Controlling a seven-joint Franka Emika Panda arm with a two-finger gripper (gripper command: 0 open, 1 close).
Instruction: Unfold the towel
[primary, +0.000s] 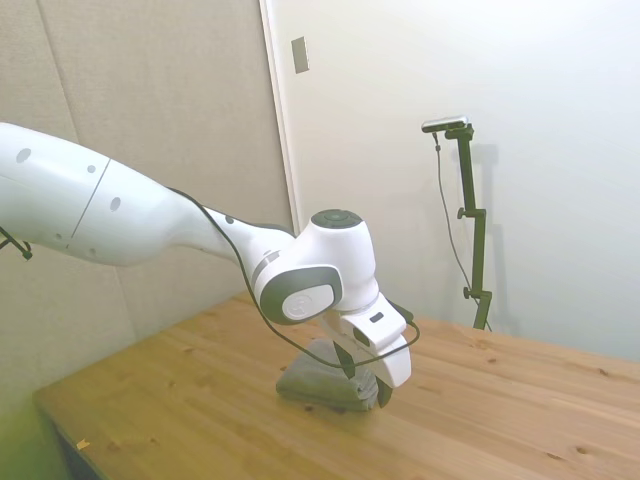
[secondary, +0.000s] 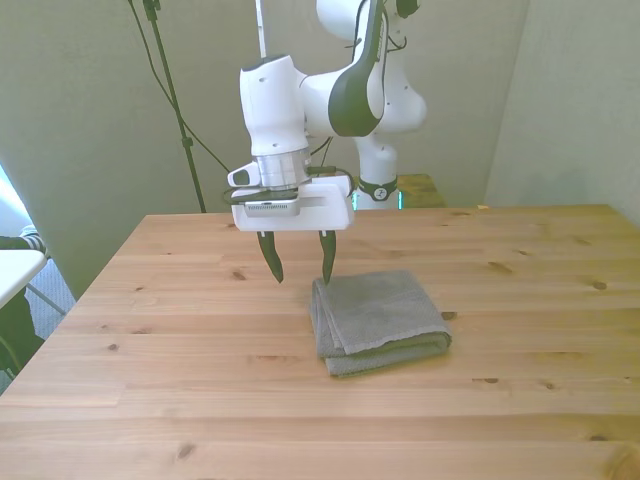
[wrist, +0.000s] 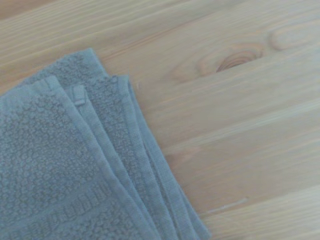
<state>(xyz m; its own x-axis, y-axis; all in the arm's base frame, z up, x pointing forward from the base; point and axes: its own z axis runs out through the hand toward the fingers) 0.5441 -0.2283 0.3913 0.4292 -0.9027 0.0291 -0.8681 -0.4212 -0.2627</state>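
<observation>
One folded towel (secondary: 380, 320) lies on the table (secondary: 200, 400) beneath the spread-fingered gripper (secondary: 299, 264).

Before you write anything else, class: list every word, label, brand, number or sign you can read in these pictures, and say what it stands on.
None can be read.
The towel: plain grey cloth, a small tab at its edge, no lettering in any view.
The gripper: its white head bears no readable mark; the fingers are apart, beside the towel's edge.
The arm: small grey dots only, no text.
The table: bare wood grain and knots.
The grey plate on the wall: blank.
</observation>
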